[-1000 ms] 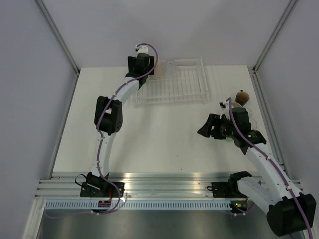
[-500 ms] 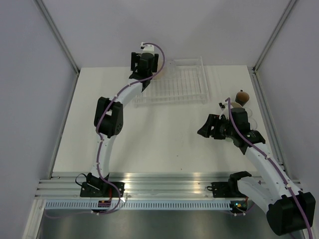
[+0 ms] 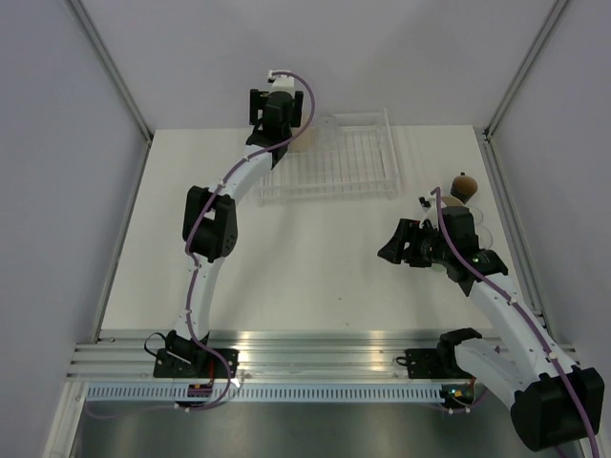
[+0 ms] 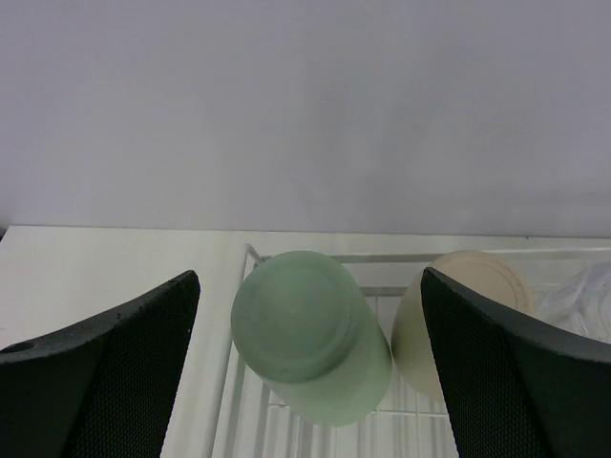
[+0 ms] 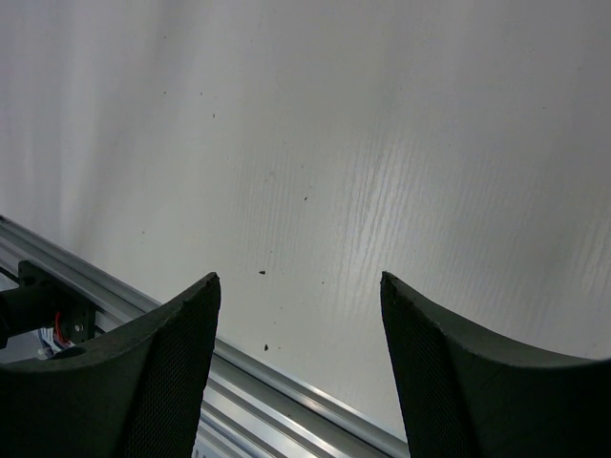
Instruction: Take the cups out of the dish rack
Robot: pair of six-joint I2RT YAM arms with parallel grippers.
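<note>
Now for the mint green cup at the dish rack's far-left corner

From where I stand, the left gripper (image 4: 310,320) hangs over the far-left corner of the dish rack (image 3: 353,164), jaws wide apart and holding nothing. The mint green cup (image 4: 307,334) sits below and beyond its fingertips (image 4: 124,367), touching neither. It is a little left of centre as seen through the gap and tilted slightly. I'd say the arm should move down and forward and centre itself, so that both pads meet the cup's wall together. A lopsided close could push it into the beige cup (image 4: 458,286) just to its right.

The cup tapers, so a grip well down the body looks safer than one near the top. The lift should also clear the rack's low rail before the arm swings away.

As for what the rack holds, the green and beige cups stand side by side at that corner. Both seem to be mouth down with their flat bases up, so I'd expect nothing inside them. A clear cup (image 4: 584,291) shows further right along the same end, though only its edge is visible. The rest of the rack looks like bare wires.

The right gripper (image 5: 298,286) hovers well off the rack's near-right side, jaws apart and empty over the table (image 3: 315,258). A small dark brown cup (image 3: 464,183) stands just beyond the rack's right end
</note>
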